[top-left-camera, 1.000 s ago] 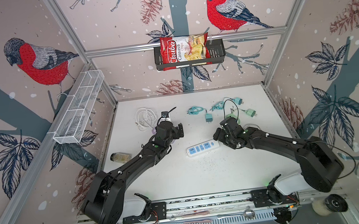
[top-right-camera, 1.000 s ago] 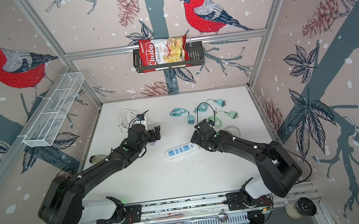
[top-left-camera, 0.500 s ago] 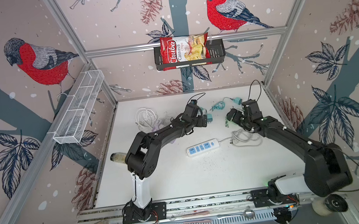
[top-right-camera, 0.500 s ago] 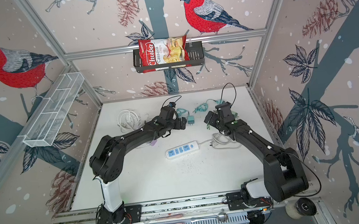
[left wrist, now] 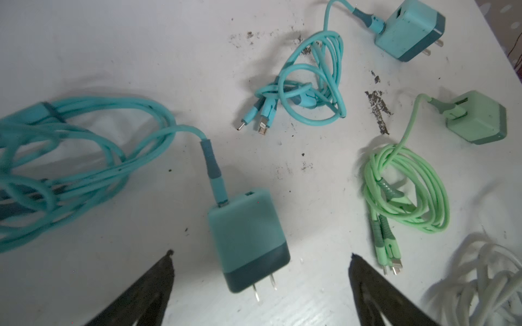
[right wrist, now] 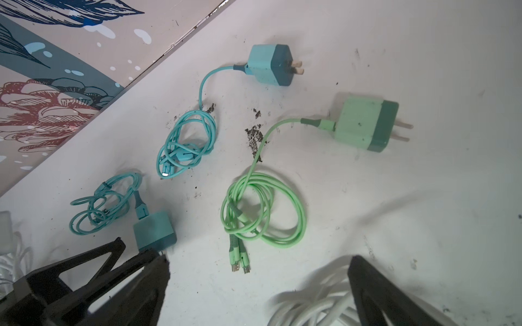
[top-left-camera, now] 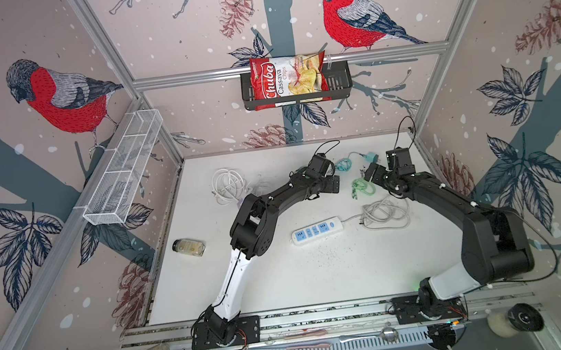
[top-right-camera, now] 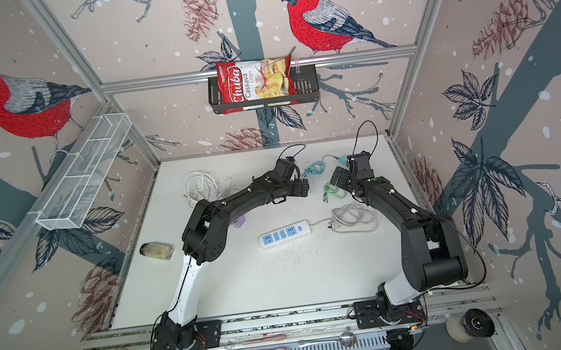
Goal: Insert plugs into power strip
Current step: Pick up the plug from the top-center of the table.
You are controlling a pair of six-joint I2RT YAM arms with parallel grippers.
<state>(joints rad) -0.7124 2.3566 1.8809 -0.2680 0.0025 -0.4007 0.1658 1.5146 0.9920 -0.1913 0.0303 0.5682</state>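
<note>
Worktop (top-left-camera: pixel 319 279) first: white and scuffed, with the plugs strewn across its far part. The left arm (top-left-camera: pixel 274 198) and right arm (top-left-camera: pixel 436 197) have swung away from the middle, where a second ago they hung beside the power strip (top-left-camera: pixel 317 231), and now reach out over the coloured chargers. The power strip lies where it was, near the centre, every socket empty, its grey-white cord (top-left-camera: pixel 384 212) heaped to its right. White cables (top-left-camera: pixel 230 185) sit far left, with neither tool near them. The left tool (left wrist: pixel 261 255) is spread wide and holds nothing. A teal plug (left wrist: pixel 248 240) lies flat on the worktop between its fingers, prongs pointing back toward the wrist, not gripped. The right tool (right wrist: pixel 260 261) has widened to its full spread and is likewise empty. The mint green plug (right wrist: pixel 367 127) and a second teal plug (right wrist: pixel 271 65) lie ahead of it. By my reading the reach is done and the first pick-up is next.
</note>
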